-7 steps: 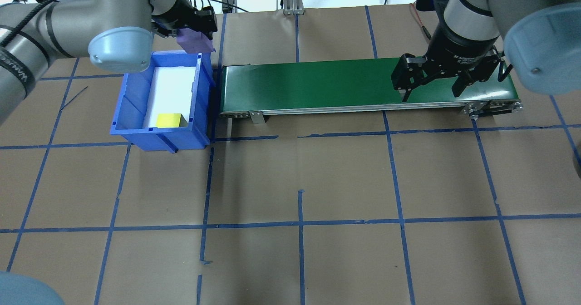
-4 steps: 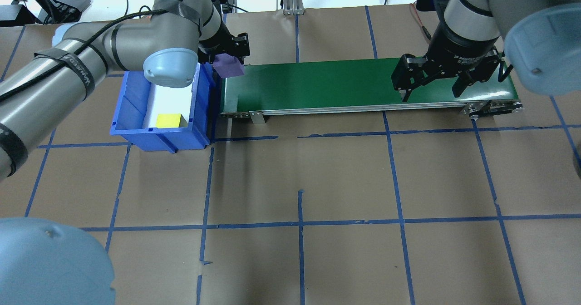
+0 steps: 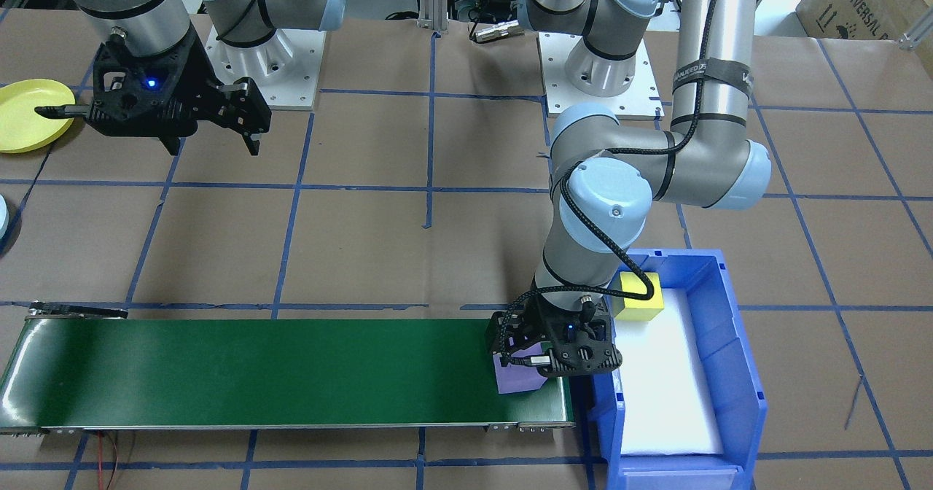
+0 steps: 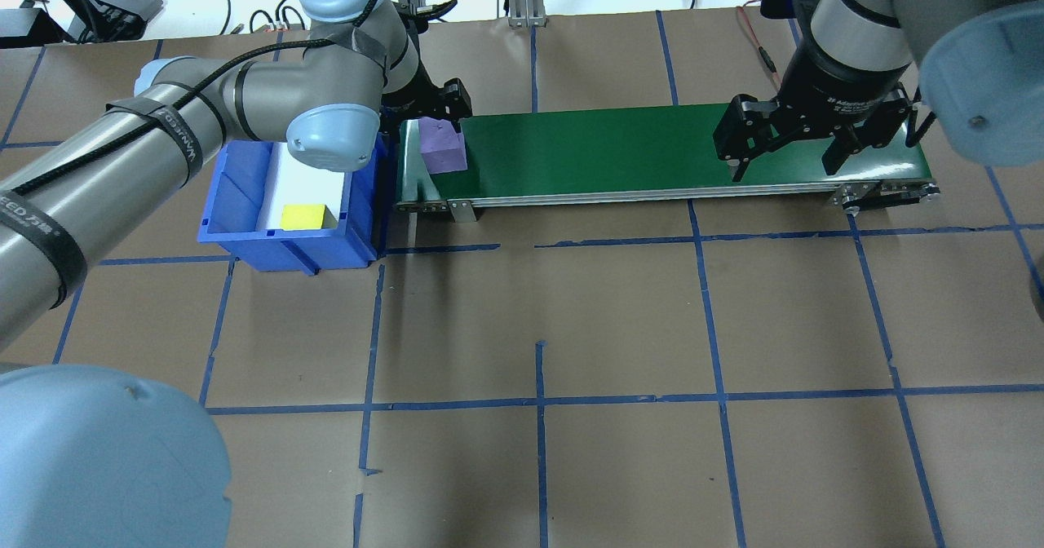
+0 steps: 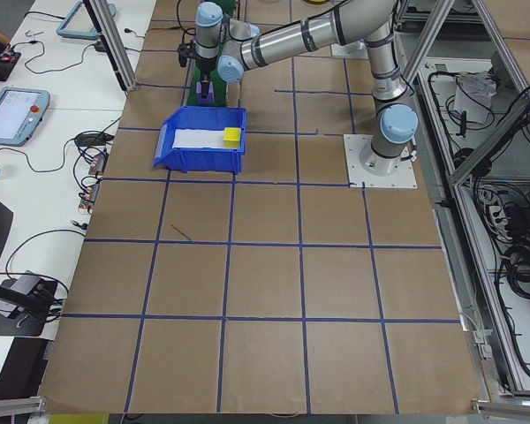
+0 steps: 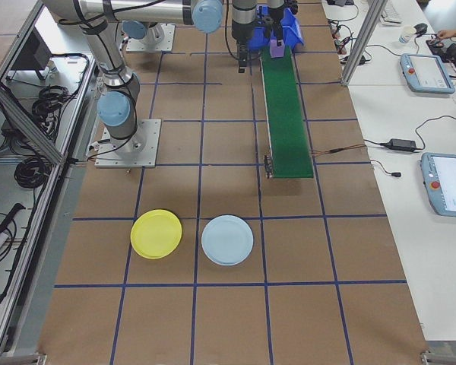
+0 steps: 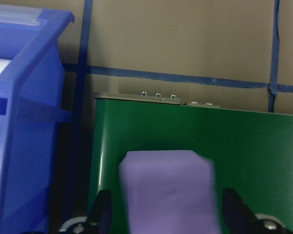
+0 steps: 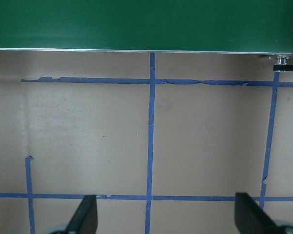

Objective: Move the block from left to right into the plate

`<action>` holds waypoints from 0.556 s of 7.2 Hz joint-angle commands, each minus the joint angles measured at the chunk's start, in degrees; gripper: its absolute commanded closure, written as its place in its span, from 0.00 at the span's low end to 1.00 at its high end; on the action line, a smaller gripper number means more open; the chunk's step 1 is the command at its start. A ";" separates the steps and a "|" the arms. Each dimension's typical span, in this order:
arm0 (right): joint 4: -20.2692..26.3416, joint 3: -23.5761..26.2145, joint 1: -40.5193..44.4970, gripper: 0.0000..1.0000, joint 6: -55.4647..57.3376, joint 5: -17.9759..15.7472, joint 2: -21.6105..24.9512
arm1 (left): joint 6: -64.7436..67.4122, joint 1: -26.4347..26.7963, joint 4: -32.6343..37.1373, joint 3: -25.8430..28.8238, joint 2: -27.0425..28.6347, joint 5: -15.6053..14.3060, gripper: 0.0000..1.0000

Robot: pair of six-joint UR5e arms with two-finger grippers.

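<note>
Front-facing exterior view: the left claw (image 3: 526, 362) stood open around a pale purple foam block (image 3: 516, 379) at the end of the long green conveyor belt (image 3: 255, 370) nearest the blue plastic bin (image 3: 736, 373), where a yellow foam cube (image 3: 641, 297) lay on white padding. Across the brown paper-covered tabletop (image 3: 437, 242), the right claw (image 3: 149, 122) hung with its fingers spread wide and nothing between them, close to the round shallow yellow plastic plate (image 3: 25, 114) at the frame's edge.

Overhead exterior view: the purple block (image 4: 442, 147) sat at the belt's (image 4: 612, 148) bin end under the left claw (image 4: 436, 116); the right claw (image 4: 787, 152) hovered agape over the opposite end.

Right exterior view: the yellow plate (image 6: 156, 233) lay just beside a round pale blue plate (image 6: 227, 240), both well apart from the block.

Left wrist view: the purple block (image 7: 168, 192) filled the gap between the two dark fingers (image 7: 103, 210), over the belt.

Right wrist view: widely parted fingertips (image 8: 85, 214) framed bare taped paper.
</note>
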State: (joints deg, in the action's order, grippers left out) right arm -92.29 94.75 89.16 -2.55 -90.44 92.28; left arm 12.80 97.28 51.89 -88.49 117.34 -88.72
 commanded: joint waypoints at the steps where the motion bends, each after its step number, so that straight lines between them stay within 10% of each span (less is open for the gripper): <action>1: 0.01 0.00 -0.04 0.00 0.00 0.00 0.01 | -1.98 -0.15 -0.12 1.56 -2.71 -2.93 0.00; 4: -0.08 -0.09 -0.13 0.00 -0.26 0.00 0.01 | -4.45 -7.41 3.81 1.13 -9.57 -6.30 0.00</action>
State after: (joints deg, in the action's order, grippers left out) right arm -92.36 94.73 89.09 -2.65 -90.44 92.29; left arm 9.17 94.16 53.28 -86.84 110.18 -94.53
